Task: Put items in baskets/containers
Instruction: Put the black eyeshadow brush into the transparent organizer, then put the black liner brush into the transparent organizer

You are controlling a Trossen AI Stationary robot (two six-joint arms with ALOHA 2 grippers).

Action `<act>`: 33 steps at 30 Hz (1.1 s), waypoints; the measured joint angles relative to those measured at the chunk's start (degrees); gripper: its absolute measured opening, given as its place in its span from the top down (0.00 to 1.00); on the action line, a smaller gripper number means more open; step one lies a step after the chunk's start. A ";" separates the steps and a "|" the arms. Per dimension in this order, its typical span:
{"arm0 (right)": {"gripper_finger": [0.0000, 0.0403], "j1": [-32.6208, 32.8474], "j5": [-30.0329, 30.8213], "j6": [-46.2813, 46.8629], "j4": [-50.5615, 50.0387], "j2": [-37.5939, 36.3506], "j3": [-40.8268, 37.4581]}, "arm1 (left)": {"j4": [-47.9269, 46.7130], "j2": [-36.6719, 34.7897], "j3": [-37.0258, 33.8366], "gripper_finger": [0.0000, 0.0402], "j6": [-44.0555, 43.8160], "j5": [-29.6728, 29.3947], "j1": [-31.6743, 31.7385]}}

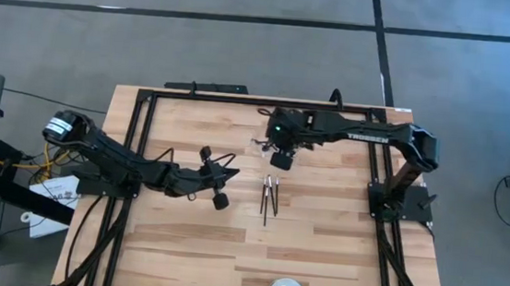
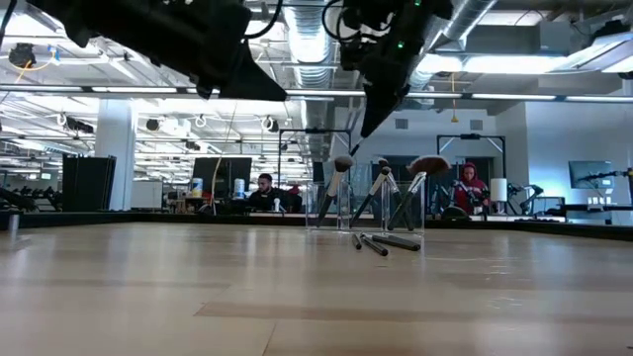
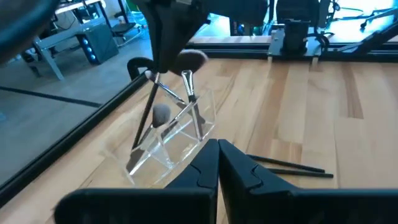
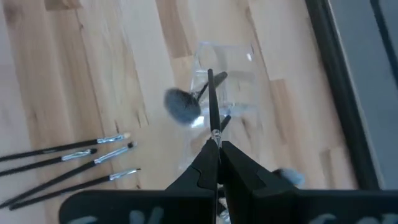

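— Above the clear container (image 4: 224, 93), what does the right gripper (image 4: 214, 146) hold?
— Its fingers are closed on a thin makeup brush (image 4: 211, 102), handle pointing down into the container, where other brushes (image 3: 186, 93) stand tilted.
— And the left gripper (image 3: 217, 163)?
— It hovers near the table middle, fingers pressed together, empty. Four brushes (image 4: 74, 162) lie on the wood just beside the container.

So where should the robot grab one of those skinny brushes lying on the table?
Probably mid-handle, coming straight down from above. The loose brushes lie flat on the table, nearly side by side, so fingers should close across one thin handle, starting with an outer brush.
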 joint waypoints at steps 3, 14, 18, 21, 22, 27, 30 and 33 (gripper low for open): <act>1.00 -0.11 -0.05 -4.67 -1.11 2.30 3.52 | -0.05 0.30 0.02 0.99 -0.03 0.00 0.59; 0.84 -2.88 0.00 -8.76 -6.55 11.51 12.21 | -0.14 0.43 0.02 0.99 -0.04 -0.02 0.50; 0.76 -2.75 0.09 -8.73 -7.22 11.39 13.32 | -0.46 0.43 0.02 0.99 -0.04 -0.02 0.35; 0.71 -1.58 0.26 -6.99 -8.09 9.08 13.89 | -0.88 0.43 0.02 0.99 -0.07 0.35 0.35; 0.70 -0.98 0.22 -6.02 -8.04 7.86 14.16 | -1.30 0.43 0.02 0.99 -0.07 0.75 0.35; 0.65 3.44 0.16 2.50 -13.34 2.62 14.16 | -2.18 0.45 0.02 0.99 -0.51 1.29 0.35; 0.64 6.52 0.14 9.32 -15.38 -0.15 12.88 | -2.26 0.45 -0.40 0.99 -1.87 3.05 0.33; 0.65 9.11 -0.04 15.76 -15.87 -1.27 9.43 | -2.31 0.45 -1.40 0.99 -3.21 4.36 0.32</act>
